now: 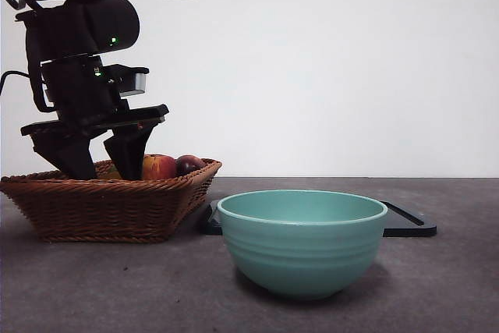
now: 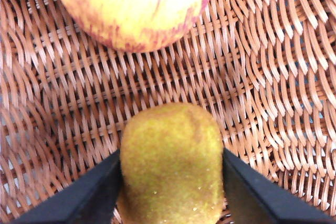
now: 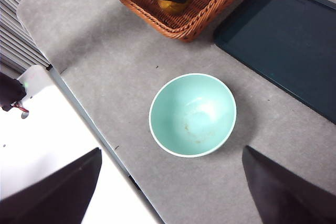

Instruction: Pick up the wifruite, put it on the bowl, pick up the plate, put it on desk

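Basket (image 2: 273,77) interior: left fingers (image 2: 73,198) flank wifruite (image 2: 170,166); apple (image 2: 134,6) near.

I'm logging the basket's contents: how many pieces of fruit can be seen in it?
4: the wifruite between the left gripper jaws, the apple beside it, a dark plum past the apple, and a green fruit near the apple. The wicker basket wall may hide others.

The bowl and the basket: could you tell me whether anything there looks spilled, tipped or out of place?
Nothing stands out. The bowl sits upright and empty on the desk, apart from the basket. The fruit lies inside the basket, where the left gripper has a jaw on either side of the wifruite. The right gripper waits high above.
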